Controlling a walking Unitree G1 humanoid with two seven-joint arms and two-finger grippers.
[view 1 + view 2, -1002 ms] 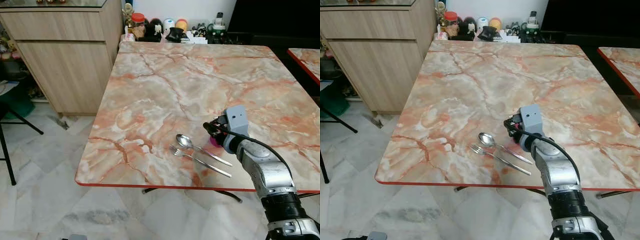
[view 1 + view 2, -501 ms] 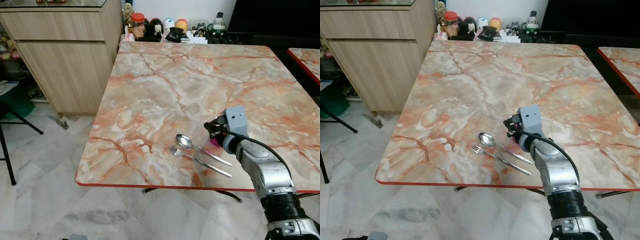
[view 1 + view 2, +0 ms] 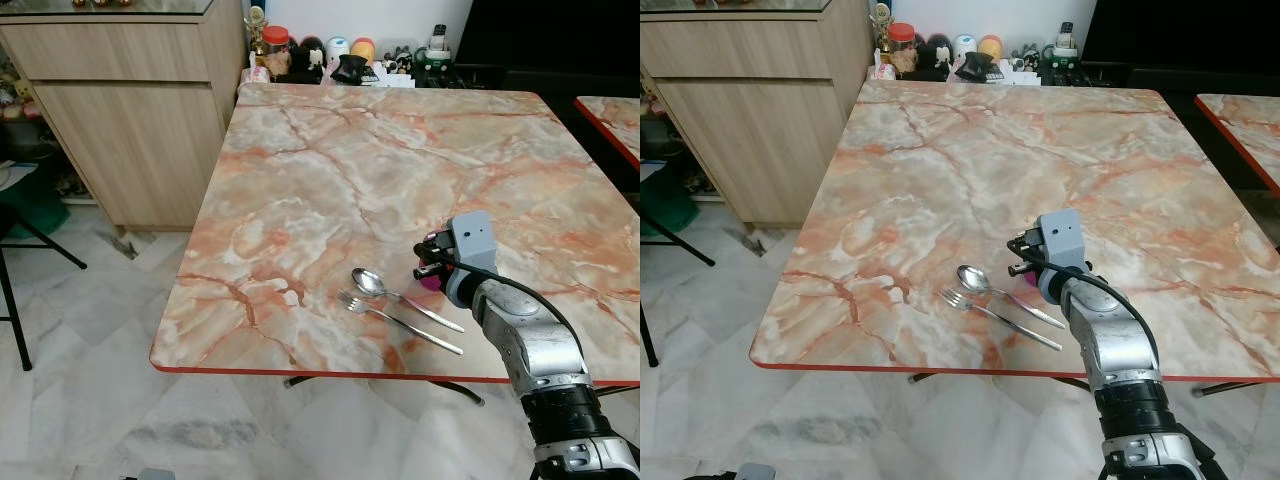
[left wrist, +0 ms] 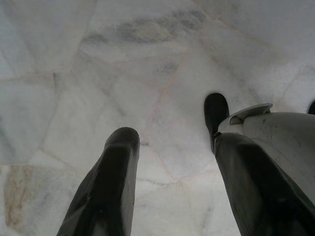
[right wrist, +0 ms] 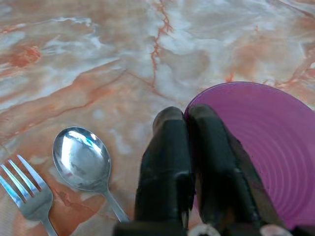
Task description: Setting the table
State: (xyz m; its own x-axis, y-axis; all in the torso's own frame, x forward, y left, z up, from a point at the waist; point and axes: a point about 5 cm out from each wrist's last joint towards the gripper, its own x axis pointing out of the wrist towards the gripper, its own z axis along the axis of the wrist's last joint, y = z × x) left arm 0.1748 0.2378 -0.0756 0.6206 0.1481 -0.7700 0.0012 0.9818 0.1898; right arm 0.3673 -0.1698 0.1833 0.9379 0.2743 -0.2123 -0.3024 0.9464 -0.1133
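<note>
Half purple bowl (image 5: 256, 147) hidden by right gripper (image 5: 189, 118).

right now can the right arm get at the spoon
Probably not yet: the right gripper is shut on the purple bowl rim. The spoon lies just beside it with nothing between, so it looks reachable once the bowl is released.

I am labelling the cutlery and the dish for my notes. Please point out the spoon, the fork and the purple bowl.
spoon (image 5: 81, 158): right wrist view, on the middle of its shiny bowl.
fork (image 5: 27, 192): right wrist view, at the base of its tines.
purple bowl (image 5: 266, 142): right wrist view, on its ridged inner wall.
</note>
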